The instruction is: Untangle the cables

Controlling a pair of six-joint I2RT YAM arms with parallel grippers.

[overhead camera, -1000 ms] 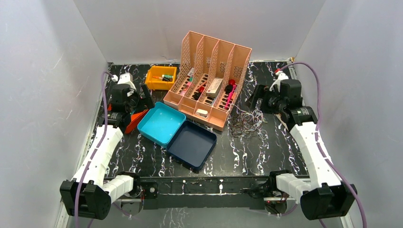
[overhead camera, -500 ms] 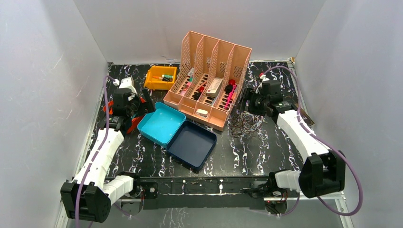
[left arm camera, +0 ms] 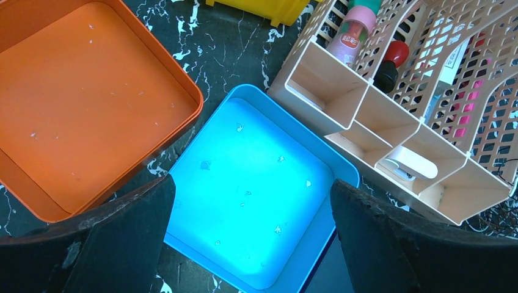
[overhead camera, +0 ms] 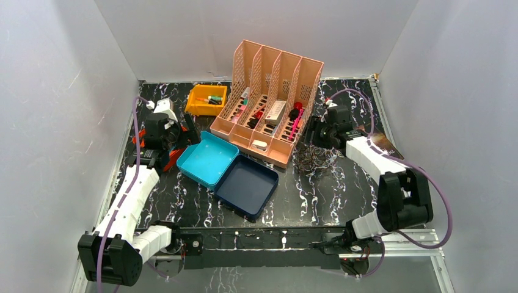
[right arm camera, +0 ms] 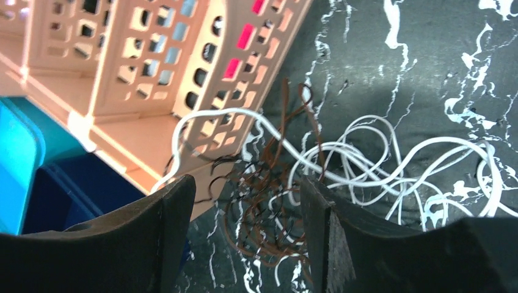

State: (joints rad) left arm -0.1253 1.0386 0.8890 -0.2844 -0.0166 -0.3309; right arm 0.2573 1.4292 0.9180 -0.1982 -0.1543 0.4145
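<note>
Bottles (left arm camera: 352, 35) in organizer (left arm camera: 333, 88), cables (right arm camera: 269, 207) beside

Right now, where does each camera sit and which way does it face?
Top external: fixed above and behind the arm bases, looking down over the table; both arms show, left end effector by the light blue tray, right end effector at the cables.
Left wrist: on the left arm, looking down at the orange tray, light blue tray and pink organizer; its two fingers fill the lower corners.
Right wrist: looking down at the cables beside the organizer; both fingers show below.
All three show the organizer.
</note>
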